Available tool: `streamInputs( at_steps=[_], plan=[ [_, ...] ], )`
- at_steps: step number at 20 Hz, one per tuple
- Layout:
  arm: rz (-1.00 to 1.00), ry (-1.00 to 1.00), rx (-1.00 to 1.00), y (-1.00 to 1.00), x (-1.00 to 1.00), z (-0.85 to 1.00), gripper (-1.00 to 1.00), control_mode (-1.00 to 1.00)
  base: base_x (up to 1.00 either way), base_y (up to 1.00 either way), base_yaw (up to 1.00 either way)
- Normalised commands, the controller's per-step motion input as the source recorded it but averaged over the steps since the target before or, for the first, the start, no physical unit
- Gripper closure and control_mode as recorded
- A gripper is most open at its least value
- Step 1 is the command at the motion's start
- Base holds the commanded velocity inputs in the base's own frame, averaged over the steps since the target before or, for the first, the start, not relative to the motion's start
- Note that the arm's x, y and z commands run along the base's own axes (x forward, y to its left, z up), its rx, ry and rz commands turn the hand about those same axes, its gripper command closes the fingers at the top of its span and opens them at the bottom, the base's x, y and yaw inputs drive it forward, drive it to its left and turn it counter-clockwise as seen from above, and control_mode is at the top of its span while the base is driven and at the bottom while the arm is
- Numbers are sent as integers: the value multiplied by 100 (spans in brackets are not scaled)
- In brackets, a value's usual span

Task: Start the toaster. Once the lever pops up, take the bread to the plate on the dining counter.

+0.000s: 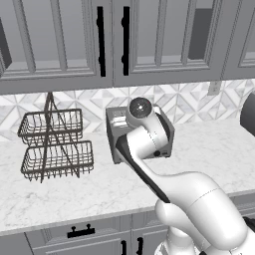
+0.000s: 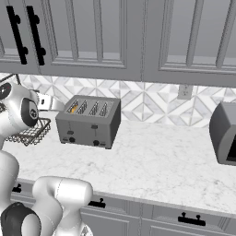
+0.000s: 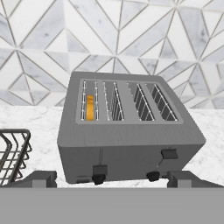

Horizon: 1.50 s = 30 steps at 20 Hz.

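Note:
The grey four-slot toaster (image 3: 127, 131) stands on the marble top against the tiled wall, also seen as the toaster (image 2: 90, 120) from the right and partly behind my arm (image 1: 115, 130). The bread (image 3: 89, 107) sits low in the leftmost slot, only its orange crust (image 2: 73, 108) showing. The left black lever (image 3: 99, 169) is lower than the right lever (image 3: 169, 153). My gripper (image 3: 113, 179) hovers in front of and slightly above the toaster, open, its fingertips (image 3: 41, 178) wide apart and holding nothing. The plate and the dining counter are out of view.
A two-tier wire basket (image 1: 55, 144) stands just left of the toaster, its rim close to my hand (image 3: 11, 153). A dark appliance (image 2: 226, 133) sits at the far right of the counter (image 2: 152, 161). Wall cabinets hang overhead.

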Motion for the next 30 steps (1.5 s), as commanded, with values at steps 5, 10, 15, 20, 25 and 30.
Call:
streamInputs(
  at_steps=[5,10,15,20,25,30],
  plan=[
    [0,0,0,0,0,0,-100,-100,0,0,0],
    [0,0,0,0,0,0,-100,-100,0,0,0],
    [0,0,0,0,0,0,-100,-100,0,0,0],
    [0,0,0,0,0,0,-100,-100,0,0,0],
    [0,0,0,0,0,0,-100,-100,0,0,0],
    [0,0,0,0,0,0,-100,-100,0,0,0]
  ],
)
